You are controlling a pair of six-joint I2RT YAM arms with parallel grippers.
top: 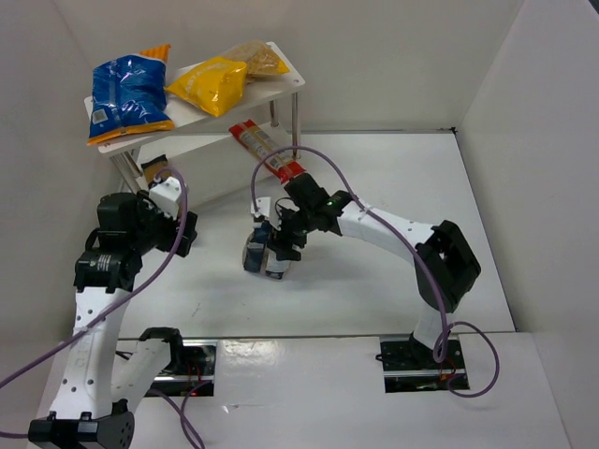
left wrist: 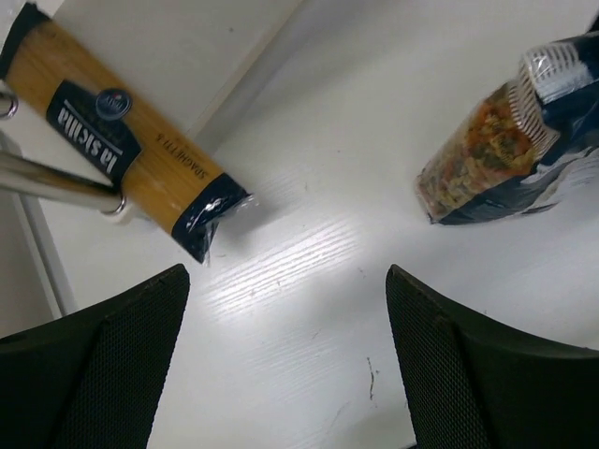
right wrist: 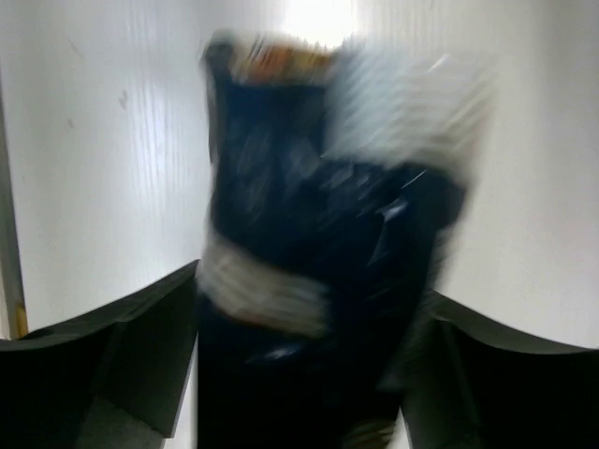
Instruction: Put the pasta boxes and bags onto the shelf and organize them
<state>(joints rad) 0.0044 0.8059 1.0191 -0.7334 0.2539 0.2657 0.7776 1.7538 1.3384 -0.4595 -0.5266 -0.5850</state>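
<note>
1. Black fingers (left wrist: pixel 103 374) of the left gripper (left wrist: pixel 285 365) are spread wide over the table (left wrist: pixel 309 281), with nothing held between them.
2. Just beyond, an orange packet (left wrist: pixel 131 159) is seen by a leg of the shelf (top: pixel 276 89), one end out over the table.
3. Between the right gripper's (right wrist: pixel 314 290) fingers a dark bag (right wrist: pixel 309 187) is framed; it is not clamped.
4. That bag is kept upright at mid-table, apart from the shelf.
5. On the top board a blue bag (top: pixel 131 94) and a yellow bag (top: pixel 211 84) are laid; a red packet (top: pixel 267 150) is slanted below.
</note>
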